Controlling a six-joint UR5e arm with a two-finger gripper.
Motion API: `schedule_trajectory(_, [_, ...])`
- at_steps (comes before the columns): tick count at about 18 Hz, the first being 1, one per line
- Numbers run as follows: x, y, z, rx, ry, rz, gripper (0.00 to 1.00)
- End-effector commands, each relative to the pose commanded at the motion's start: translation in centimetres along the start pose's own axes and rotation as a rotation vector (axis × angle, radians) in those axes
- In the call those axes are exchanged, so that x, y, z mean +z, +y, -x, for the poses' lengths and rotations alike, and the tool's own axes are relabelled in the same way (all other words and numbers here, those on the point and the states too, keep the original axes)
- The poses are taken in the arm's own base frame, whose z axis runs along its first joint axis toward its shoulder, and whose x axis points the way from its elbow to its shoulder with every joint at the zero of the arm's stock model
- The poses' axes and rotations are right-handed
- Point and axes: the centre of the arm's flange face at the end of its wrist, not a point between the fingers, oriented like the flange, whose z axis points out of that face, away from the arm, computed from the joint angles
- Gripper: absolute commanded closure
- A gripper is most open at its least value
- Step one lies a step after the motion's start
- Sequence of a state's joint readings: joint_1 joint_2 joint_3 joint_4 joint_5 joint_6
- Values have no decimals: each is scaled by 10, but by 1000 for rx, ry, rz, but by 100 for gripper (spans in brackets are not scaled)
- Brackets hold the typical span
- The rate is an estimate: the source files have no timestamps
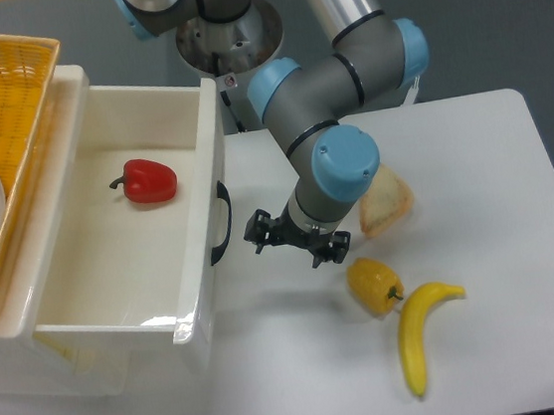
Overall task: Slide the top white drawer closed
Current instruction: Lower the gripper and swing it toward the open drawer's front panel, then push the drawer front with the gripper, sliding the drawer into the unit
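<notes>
Pretty standard UR look: the arm (341, 70) has chunky dark grey joint housings with light blue round end caps and a shiny silver tube link. Base is silver-grey with a tiny red-and-white sticker. The gripper (289, 239) is small, black and kinda spiky-looking, with short black fingers (257, 242).
</notes>
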State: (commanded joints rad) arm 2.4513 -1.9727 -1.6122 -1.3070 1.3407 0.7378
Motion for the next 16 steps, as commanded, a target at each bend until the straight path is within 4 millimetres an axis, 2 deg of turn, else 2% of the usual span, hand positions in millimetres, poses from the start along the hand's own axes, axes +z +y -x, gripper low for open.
schedule_trajectory(16, [2, -9, -22, 34, 1, 6, 0])
